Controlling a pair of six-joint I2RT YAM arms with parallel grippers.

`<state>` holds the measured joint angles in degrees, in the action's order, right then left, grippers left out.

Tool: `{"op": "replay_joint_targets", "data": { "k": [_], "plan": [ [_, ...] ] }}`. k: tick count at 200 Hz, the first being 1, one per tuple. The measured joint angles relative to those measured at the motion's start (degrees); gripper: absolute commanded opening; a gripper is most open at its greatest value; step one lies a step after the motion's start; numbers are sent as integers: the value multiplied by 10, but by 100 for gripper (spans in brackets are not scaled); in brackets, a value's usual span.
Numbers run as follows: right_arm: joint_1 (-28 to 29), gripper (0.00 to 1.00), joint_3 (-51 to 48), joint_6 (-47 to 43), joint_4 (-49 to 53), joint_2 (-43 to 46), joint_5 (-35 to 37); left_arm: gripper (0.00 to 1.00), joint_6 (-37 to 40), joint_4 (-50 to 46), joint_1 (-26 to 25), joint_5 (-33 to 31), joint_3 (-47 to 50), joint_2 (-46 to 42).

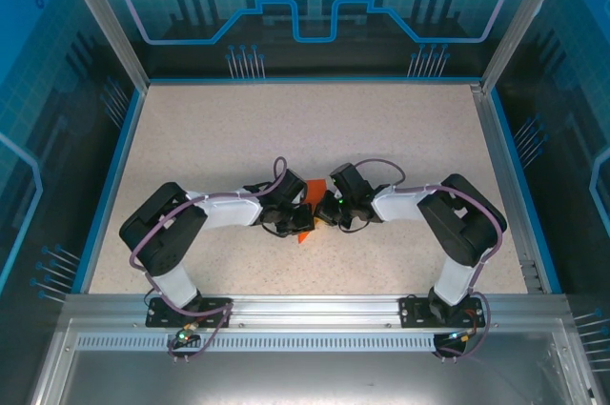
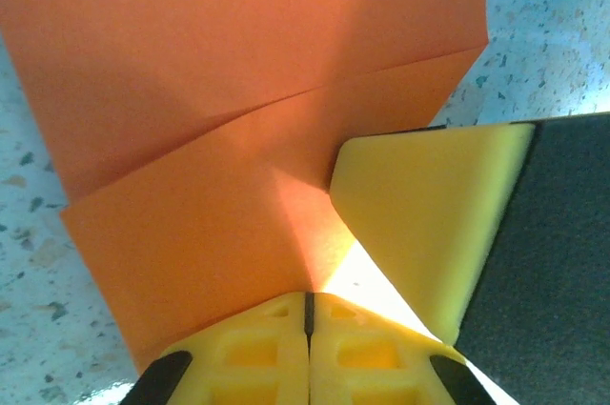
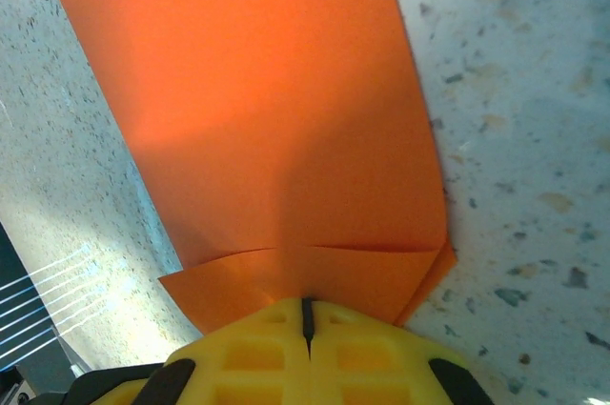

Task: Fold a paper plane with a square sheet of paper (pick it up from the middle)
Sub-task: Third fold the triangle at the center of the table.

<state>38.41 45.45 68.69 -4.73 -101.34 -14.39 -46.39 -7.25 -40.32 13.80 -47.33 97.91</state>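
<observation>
Speckled beige table, blue walls around. Orange paper, creased and partly folded, lies near table middle, toward near edge, between both wrists. Left gripper: jaws closed, pinching paper edge. Right gripper: jaws closed, pinching folded edge. Grippers just beside each other, arms bent inward.

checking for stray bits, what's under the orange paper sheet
Around the thin bright orange paper sheet, the speckled beige table shows on both sides, so bare tabletop probably continues below it. Whatever is directly beneath the sheet is covered and cannot be seen.
</observation>
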Motion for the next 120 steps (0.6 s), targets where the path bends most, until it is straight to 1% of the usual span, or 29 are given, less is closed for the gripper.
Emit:
{"op": "replay_joint_targets", "data": {
  "k": [82,120],
  "plan": [
    [-2,3,9,-1,9,-7,-3,5,19,-31,-2,-35,2,-17],
    [-2,3,9,-1,10,-8,-5,5,29,-29,-2,-37,18,-30]
  ]
}}
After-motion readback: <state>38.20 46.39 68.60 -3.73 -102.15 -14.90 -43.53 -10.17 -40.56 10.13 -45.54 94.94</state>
